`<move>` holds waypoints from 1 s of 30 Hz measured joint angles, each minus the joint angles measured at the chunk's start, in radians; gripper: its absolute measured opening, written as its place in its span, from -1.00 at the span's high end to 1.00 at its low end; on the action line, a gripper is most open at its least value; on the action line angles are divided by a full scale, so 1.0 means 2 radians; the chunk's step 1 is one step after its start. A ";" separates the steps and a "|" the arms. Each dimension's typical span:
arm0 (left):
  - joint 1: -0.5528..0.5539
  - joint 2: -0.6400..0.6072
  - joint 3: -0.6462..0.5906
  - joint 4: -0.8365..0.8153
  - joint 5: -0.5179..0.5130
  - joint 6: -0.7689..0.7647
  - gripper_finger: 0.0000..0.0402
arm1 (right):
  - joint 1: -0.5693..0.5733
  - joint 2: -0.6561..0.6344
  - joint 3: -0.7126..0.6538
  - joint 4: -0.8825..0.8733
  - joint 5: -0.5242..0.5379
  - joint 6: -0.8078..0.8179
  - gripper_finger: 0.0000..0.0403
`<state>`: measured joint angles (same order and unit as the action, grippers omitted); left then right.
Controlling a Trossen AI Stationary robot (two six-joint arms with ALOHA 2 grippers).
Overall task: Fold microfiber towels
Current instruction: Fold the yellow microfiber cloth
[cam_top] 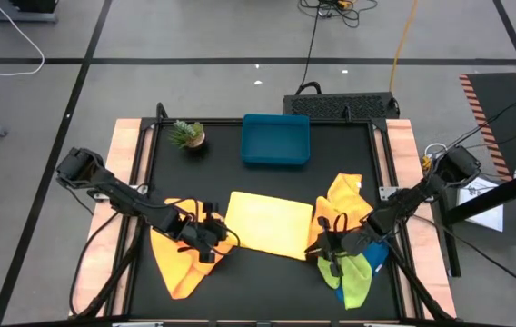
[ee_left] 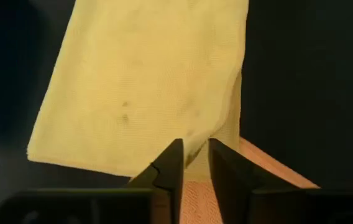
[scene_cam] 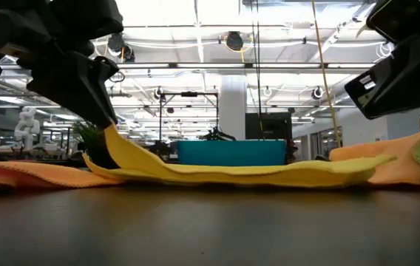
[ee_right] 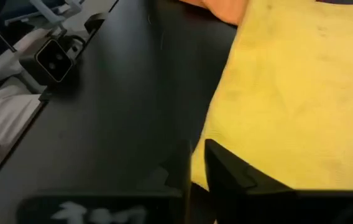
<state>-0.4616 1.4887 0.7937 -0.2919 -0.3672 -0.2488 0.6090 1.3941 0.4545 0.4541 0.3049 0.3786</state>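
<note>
Yellow microfiber towel [cam_top: 270,223] lies mid-table, soft, light and floppy, so we pinch its near corners. Our left gripper [cam_top: 211,238] is clamped on one, the right gripper on none.

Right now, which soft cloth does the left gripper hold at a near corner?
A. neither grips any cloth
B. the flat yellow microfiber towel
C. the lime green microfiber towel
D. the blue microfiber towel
B: the left gripper is pinched on a corner of the flat yellow microfiber towel spread mid-table.
</note>
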 joint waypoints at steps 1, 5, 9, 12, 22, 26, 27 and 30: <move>0.000 0.000 0.000 0.000 0.000 0.000 0.54 | 0.000 0.000 0.000 -0.001 0.001 0.001 0.71; 0.000 -0.007 0.000 -0.009 -0.001 -0.010 0.40 | -0.004 0.000 0.000 -0.001 0.004 0.000 0.50; 0.001 -0.035 0.000 -0.007 -0.005 -0.022 0.33 | -0.028 -0.003 0.000 0.000 0.029 -0.017 0.34; 0.001 -0.056 0.000 0.000 -0.030 -0.016 0.33 | -0.061 -0.003 0.000 0.000 0.031 -0.035 0.30; 0.061 -0.045 0.000 0.061 -0.074 0.040 0.32 | -0.169 -0.003 0.000 0.028 0.030 -0.057 0.29; 0.094 -0.026 0.000 0.105 -0.052 0.101 0.32 | -0.186 -0.003 0.000 0.085 0.005 -0.067 0.29; 0.105 -0.022 -0.001 0.120 -0.046 0.110 0.32 | -0.187 -0.003 0.000 0.096 -0.008 -0.076 0.29; 0.135 -0.016 0.001 0.164 -0.005 0.125 0.32 | -0.187 -0.003 0.000 0.113 -0.024 -0.101 0.29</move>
<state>-0.1916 1.4569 0.7947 0.0351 -0.3770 0.0015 0.2356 1.3876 0.4549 0.6799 0.2568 0.1762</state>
